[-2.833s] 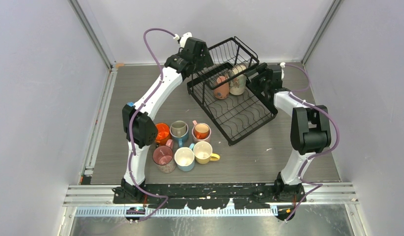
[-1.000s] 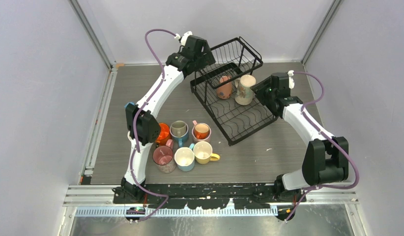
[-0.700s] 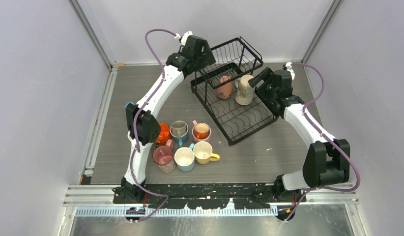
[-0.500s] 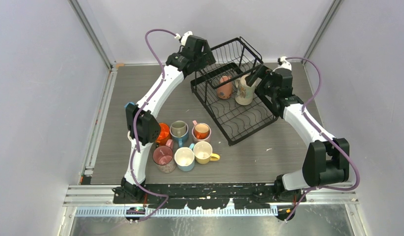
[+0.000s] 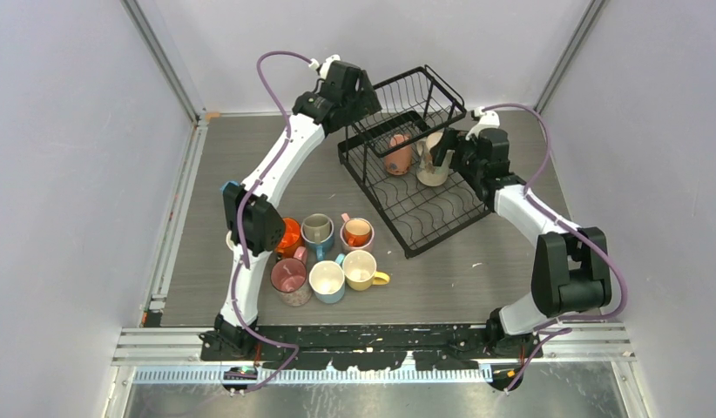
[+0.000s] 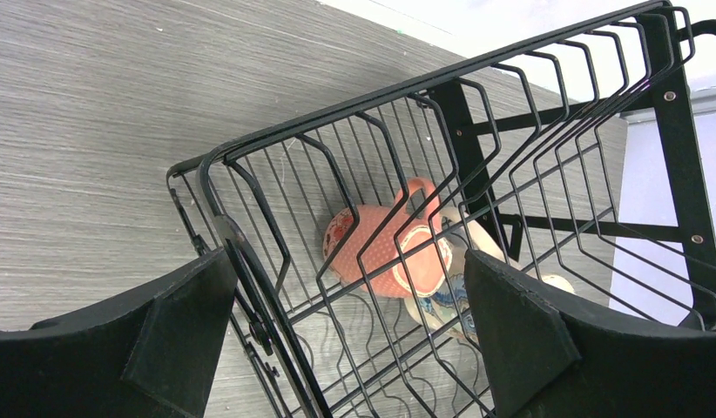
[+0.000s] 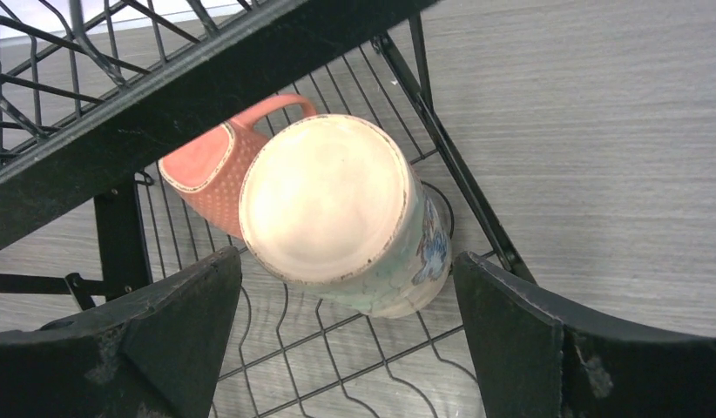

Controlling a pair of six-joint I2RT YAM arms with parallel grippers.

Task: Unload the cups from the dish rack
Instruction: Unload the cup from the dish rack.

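Note:
The black wire dish rack stands at the back of the table. Two cups rest on its lower tray: a salmon dotted cup and a beige cup, both standing bottom up. My right gripper hovers open over the beige cup, which lies just beyond the right gripper and touches neither finger. The salmon cup stands beside it. My left gripper is open at the upper basket's left end. Through the wires, the left gripper looks down on the salmon cup.
Several cups stand grouped on the table at the front left, near the left arm's elbow. The rack's upper basket hangs over the back of the tray, and its black bar crosses above the right wrist view.
My right gripper has opened, letting go of the beige cup, and swung up and left over it. The cup stays bottom up on the tray. The left arm has held still.

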